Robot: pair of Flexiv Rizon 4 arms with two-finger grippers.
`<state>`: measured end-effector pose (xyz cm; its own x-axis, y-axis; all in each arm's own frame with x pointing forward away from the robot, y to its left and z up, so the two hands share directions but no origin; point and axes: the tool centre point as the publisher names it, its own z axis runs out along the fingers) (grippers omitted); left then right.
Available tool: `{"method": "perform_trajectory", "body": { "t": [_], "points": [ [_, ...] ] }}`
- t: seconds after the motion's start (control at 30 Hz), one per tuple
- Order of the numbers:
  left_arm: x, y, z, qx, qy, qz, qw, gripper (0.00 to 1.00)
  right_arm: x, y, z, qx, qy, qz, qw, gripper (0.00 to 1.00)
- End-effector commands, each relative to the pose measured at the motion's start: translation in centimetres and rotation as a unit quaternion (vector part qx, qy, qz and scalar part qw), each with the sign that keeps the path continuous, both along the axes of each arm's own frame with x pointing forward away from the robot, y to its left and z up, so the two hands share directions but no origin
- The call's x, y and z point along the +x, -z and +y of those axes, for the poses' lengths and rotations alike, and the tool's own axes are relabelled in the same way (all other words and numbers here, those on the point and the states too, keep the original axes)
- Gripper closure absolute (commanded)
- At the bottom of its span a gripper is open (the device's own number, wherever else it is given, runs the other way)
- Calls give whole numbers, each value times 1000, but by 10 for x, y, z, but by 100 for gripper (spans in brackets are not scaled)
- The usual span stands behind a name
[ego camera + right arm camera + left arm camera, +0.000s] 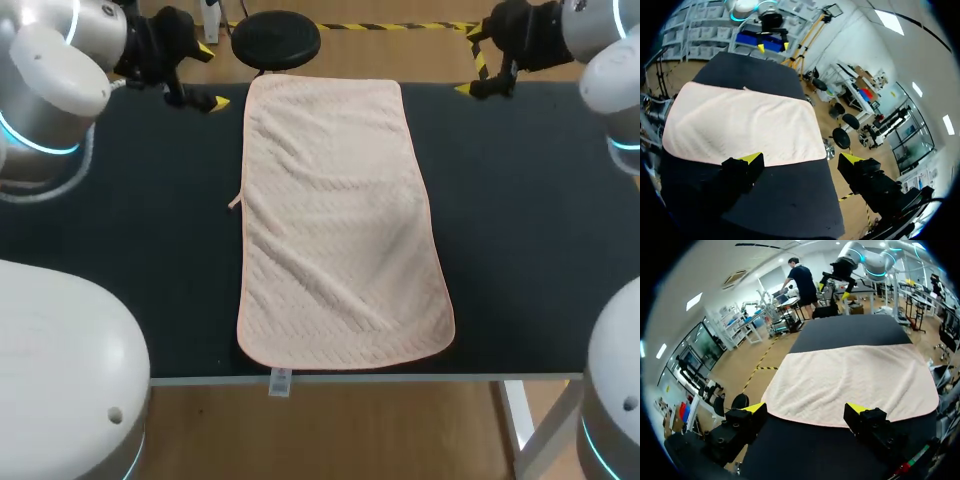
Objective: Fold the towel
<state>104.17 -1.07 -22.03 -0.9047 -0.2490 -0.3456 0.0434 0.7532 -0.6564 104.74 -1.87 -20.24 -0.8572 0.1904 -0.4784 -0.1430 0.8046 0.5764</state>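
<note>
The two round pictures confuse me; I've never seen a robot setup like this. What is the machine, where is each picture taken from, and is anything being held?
This is a robot with two arms at a dark table. The rectangular picture looks down from a fixed camera above and behind it. Each round picture comes from a camera on one arm's wrist, looking out along its two yellow-tipped fingers: one shows the left hand, the other the right hand. A pale pink towel lies spread flat on the table, not yet folded. Both hands are open, one on either side of the towel's far end, holding nothing.
</note>
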Motion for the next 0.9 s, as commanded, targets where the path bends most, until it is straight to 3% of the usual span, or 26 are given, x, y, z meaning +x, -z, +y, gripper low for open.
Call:
{"method": "perform_trajectory", "body": {
  "t": [0.03, 0.33, 0.37, 0.47, 0.6, 0.67, 0.73, 0.9],
  "points": [
    [5, -6, 2, 115, 84, 16, 990, 0, 3, -7, -1, -53, -23, 76, 995, 0],
    [5, -6, 2, 115, 84, 16, 990, 0, 3, -7, -1, -53, -23, 76, 995, 0],
    [8, 0, -1, 134, 73, 34, 988, 0, 2, -4, 3, -60, -14, 90, 994, 0],
    [3, 13, -10, 162, 56, 44, 984, 0, -13, 3, 13, -67, -13, 92, 993, 0],
    [-7, 28, -17, 170, 49, 50, 983, 0, -32, 15, 21, -76, -8, 100, 992, 0],
    [-12, 37, -23, 196, 57, 54, 977, 0, -39, 22, 25, -94, -1, 112, 989, 0],
    [-18, 45, -26, 200, 66, 57, 976, 0, -45, 30, 30, -94, 1, 122, 988, 0],
    [-24, 69, -29, 220, 63, 88, 969, 0, -56, 55, 42, -129, -5, 135, 982, 0]
  ]
}}
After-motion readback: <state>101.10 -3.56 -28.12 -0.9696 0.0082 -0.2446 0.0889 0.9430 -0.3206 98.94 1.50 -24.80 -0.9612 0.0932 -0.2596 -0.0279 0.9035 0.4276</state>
